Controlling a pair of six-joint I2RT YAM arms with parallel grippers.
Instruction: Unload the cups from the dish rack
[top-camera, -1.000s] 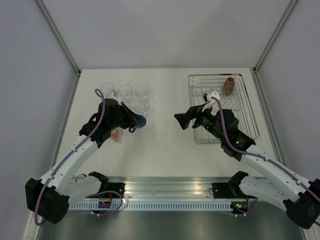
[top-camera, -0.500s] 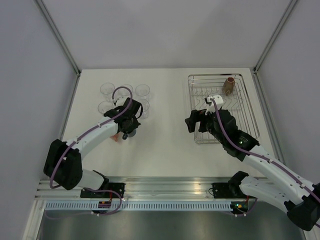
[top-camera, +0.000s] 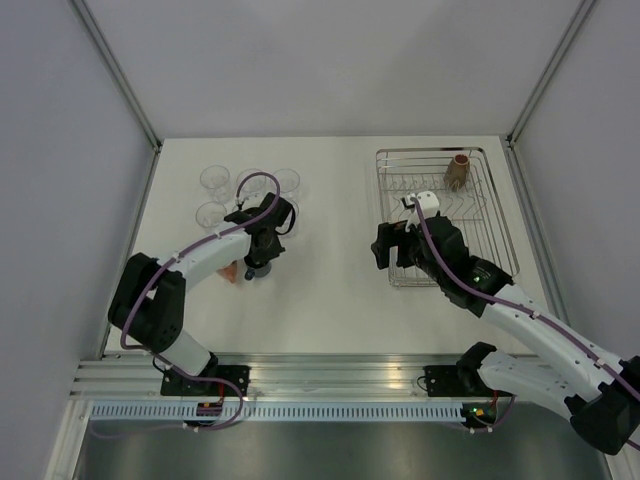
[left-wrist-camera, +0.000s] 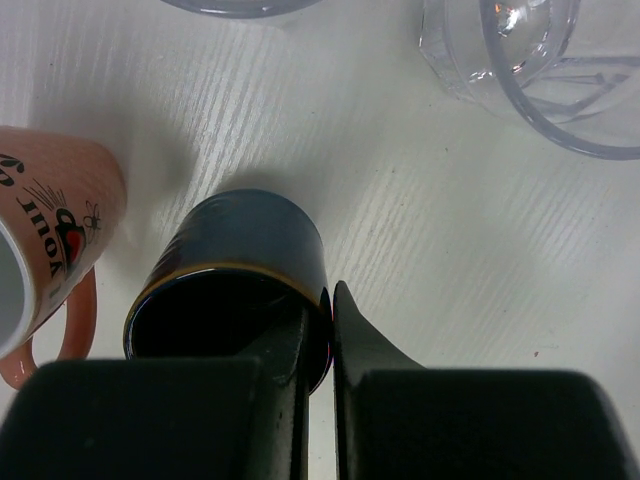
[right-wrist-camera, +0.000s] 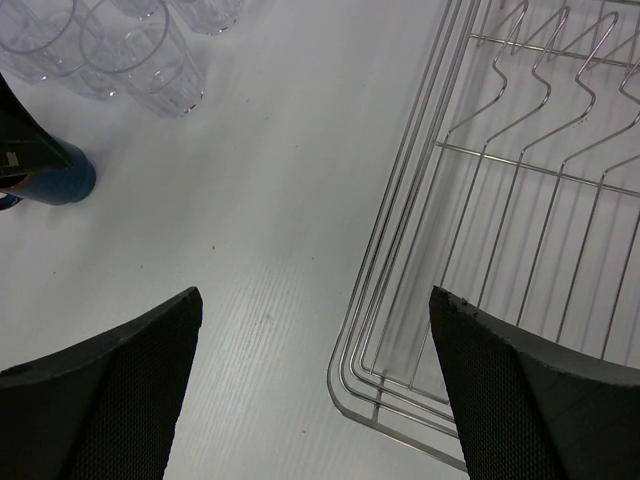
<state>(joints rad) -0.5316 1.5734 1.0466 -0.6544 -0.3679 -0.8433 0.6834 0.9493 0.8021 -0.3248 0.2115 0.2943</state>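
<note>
Over white tabletop (top-camera: 330, 200), left end effector (left-wrist-camera: 330, 300) pinches dark blue mug (left-wrist-camera: 250, 235), handle visible; right end effector (right-wrist-camera: 312, 296) gapes wide.

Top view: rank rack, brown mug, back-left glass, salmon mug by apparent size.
1. Rack, by far.
2. Back-left glass and brown mug: look alike, not ranked.
3. Salmon mug: smallest showing, but the left arm hides most of it.
</note>
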